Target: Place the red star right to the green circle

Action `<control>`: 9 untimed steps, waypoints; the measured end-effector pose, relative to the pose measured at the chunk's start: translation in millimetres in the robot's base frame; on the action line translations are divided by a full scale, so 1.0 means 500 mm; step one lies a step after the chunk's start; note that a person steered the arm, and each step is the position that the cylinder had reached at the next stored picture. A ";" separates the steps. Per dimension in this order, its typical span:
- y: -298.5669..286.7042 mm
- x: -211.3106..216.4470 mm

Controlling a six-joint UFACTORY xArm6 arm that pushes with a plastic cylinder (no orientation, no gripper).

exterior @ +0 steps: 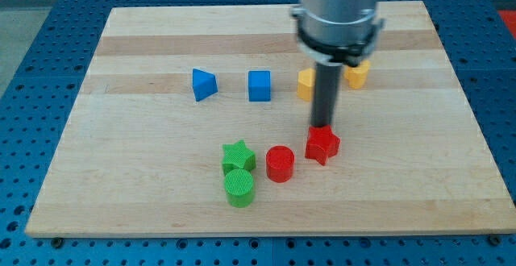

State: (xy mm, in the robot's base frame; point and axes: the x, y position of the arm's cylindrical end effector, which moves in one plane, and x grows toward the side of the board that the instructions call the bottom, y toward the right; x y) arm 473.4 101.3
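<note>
The red star (322, 145) lies on the wooden board at the view's middle, a little right of the red circle (280, 164). The green circle (239, 187) sits lower left of them, just below the green star (239, 156). My tip (323, 126) is at the red star's top edge, touching or almost touching it. The red star is up and to the right of the green circle, with the red circle between them.
A blue triangle (204, 84) and a blue cube (259, 86) lie in a row toward the view's top. Two yellow blocks (305, 83) (356, 75) lie beside the rod, partly hidden by it. The wooden board (419, 161) sits on a blue perforated table.
</note>
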 end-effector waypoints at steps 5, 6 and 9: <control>-0.028 -0.011; -0.030 -0.003; -0.003 0.126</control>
State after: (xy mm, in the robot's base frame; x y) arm 536.4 100.0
